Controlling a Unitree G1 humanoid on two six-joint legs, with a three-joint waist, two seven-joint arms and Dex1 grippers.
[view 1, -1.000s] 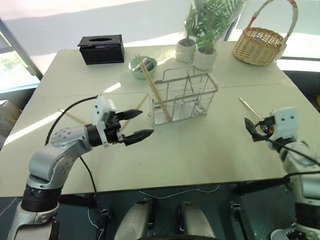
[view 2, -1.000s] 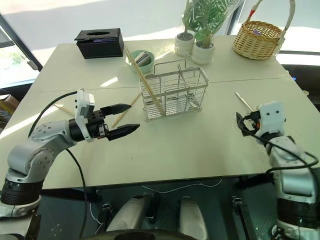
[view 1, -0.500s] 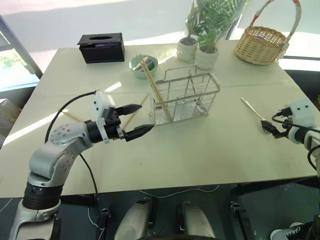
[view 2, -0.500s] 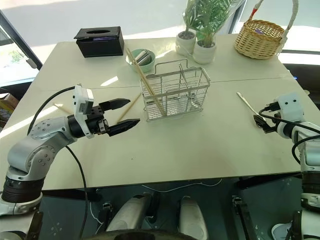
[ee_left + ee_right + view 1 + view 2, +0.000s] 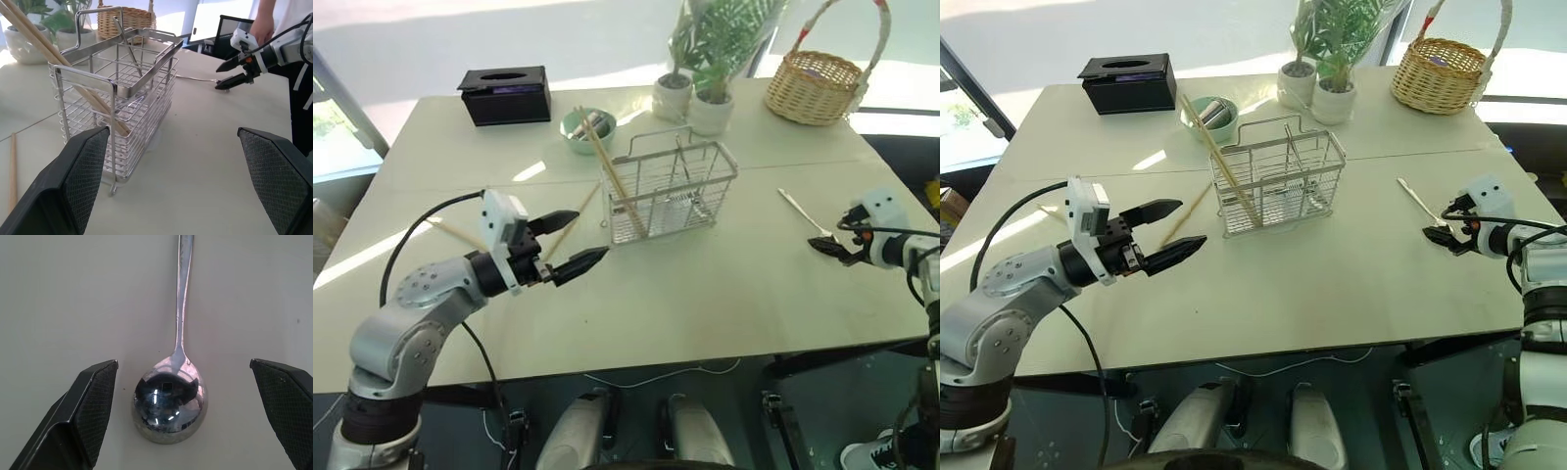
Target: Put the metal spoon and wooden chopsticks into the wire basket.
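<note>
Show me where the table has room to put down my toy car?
Biggest bare patch: the near side of the table, between the left gripper and the right gripper, in front of the wire basket. Another lies between the tissue box and the table's left edge. It is crowded around the green bowl, plant pots and metal spoon.

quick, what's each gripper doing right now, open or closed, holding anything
Left gripper: open, holding nothing, short of the wire basket.
Right gripper: open, holding nothing, jaws either side of the metal spoon on the table.
</note>
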